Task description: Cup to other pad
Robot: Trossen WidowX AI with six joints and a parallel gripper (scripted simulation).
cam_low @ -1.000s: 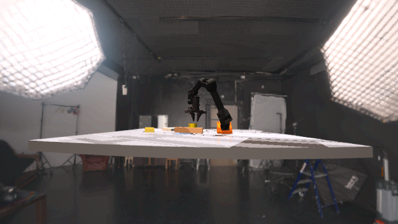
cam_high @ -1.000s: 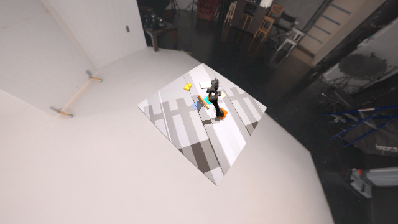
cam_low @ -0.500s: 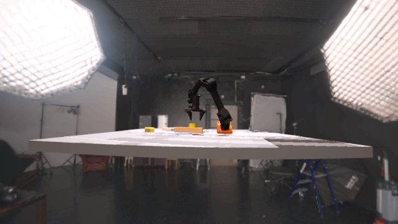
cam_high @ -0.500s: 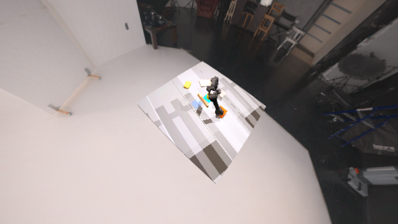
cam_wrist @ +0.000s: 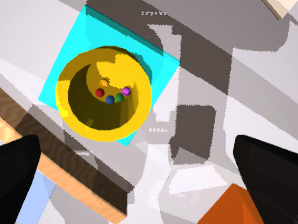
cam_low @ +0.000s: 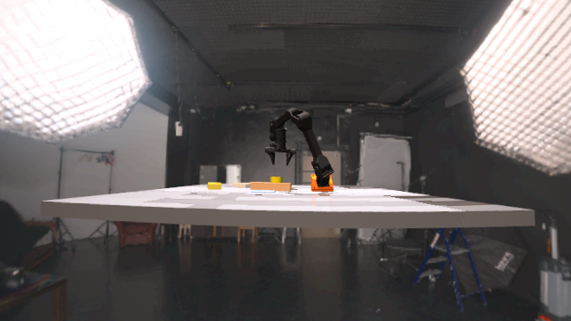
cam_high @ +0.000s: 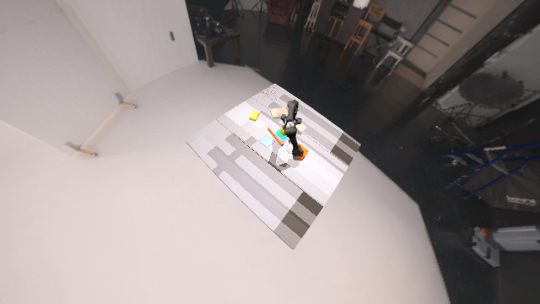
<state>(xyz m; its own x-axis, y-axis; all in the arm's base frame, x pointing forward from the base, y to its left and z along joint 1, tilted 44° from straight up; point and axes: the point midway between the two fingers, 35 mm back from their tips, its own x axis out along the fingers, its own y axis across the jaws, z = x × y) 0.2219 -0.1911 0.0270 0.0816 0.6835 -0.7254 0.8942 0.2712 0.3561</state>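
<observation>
The yellow cup (cam_high: 283, 131) (cam_low: 277, 179) (cam_wrist: 119, 70) stands upright on the cyan pad (cam_high: 279, 136) (cam_wrist: 162, 74). Several coloured marbles (cam_wrist: 110, 99) lie at the bottom inside it. My gripper (cam_low: 281, 163) (cam_wrist: 138, 145) is wide open and empty, well above the cup. In the wrist view the cup is up and left of the space between the fingers, touching neither finger. The light blue pad (cam_high: 266, 141) (cam_wrist: 37, 197) carries nothing that I can see; in the wrist view the left finger and the wooden bar partly hide it.
A wooden bar (cam_high: 275, 136) (cam_low: 270, 186) (cam_wrist: 75, 167) lies between the two pads. A yellow block (cam_high: 254, 115) (cam_low: 214, 185) and a beige block (cam_high: 278, 112) lie farther off. Another pale piece (cam_high: 301, 127) lies beyond the arm. The arm's orange base (cam_high: 304, 153) (cam_low: 322, 185) (cam_wrist: 230, 207) is nearby.
</observation>
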